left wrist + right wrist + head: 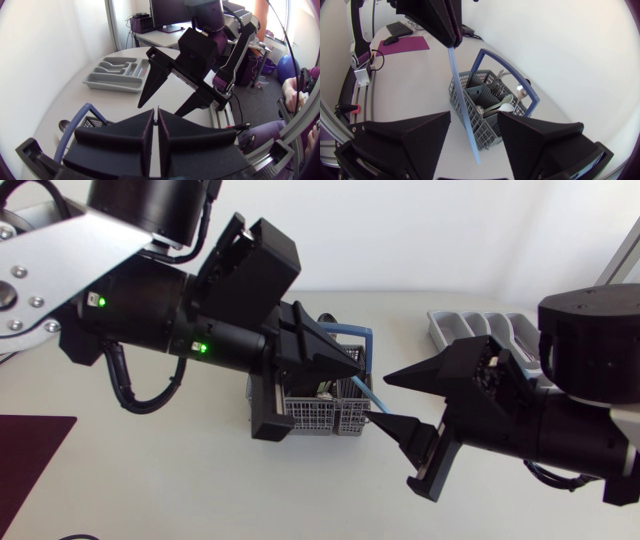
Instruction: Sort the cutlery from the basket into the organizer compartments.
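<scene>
The left tool (352, 367) is clenched on a thin light-blue cutlery piece (368, 392), holding it above the grey mesh basket (300, 417). The released right tool (378, 398) brackets its lower end, probably to take it over.

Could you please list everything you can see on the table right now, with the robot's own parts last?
grey plastic cutlery basket with a blue handle: one, grey and blue, mid-table below the left gripper.
silvery metal cutlery: several pieces, standing in the basket.
light blue slender utensil: one, tilted, upper end in the left gripper, lower end between the right gripper's fingers.
grey plastic organizer tray: one, grey, on the table's right side beyond the right arm.
dark purple mat: one, at the table's left edge.
white table: one.
left gripper: black, shut on the utensil above the basket.
right gripper: black, open, beside the basket.
</scene>
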